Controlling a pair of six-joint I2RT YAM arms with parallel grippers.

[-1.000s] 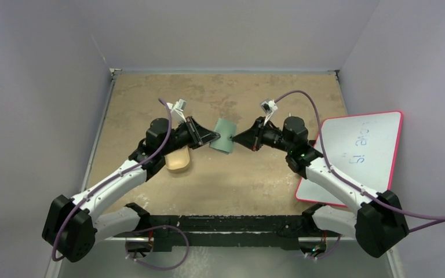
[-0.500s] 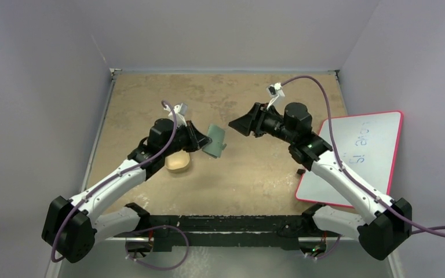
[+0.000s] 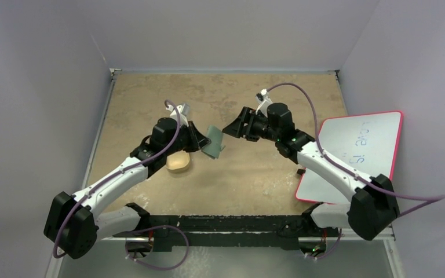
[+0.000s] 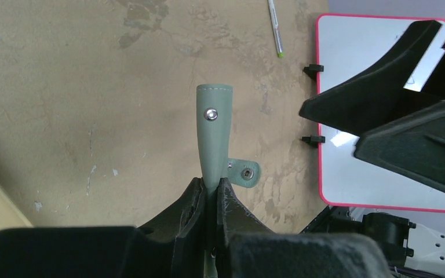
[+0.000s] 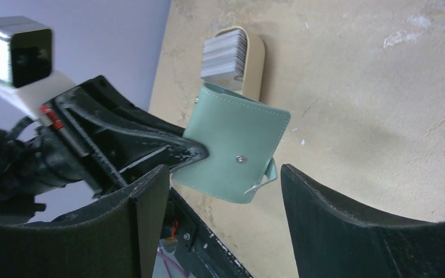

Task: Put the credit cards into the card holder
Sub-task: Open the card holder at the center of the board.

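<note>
Soft sage-green leather wallet (image 5: 237, 152) with a snap stud, pinched in the left claw (image 4: 210, 184) over the table (image 3: 255, 174); grey cards (image 5: 225, 53) stacked in the tan oval tray (image 5: 256, 58). Right claw (image 5: 225, 174) has let go, spread wide

L arm (image 3: 110, 185), R arm (image 3: 330, 171): white links, blk joints, purple cables (image 3: 292, 87), white wrist cams (image 5: 17, 55).
</note>
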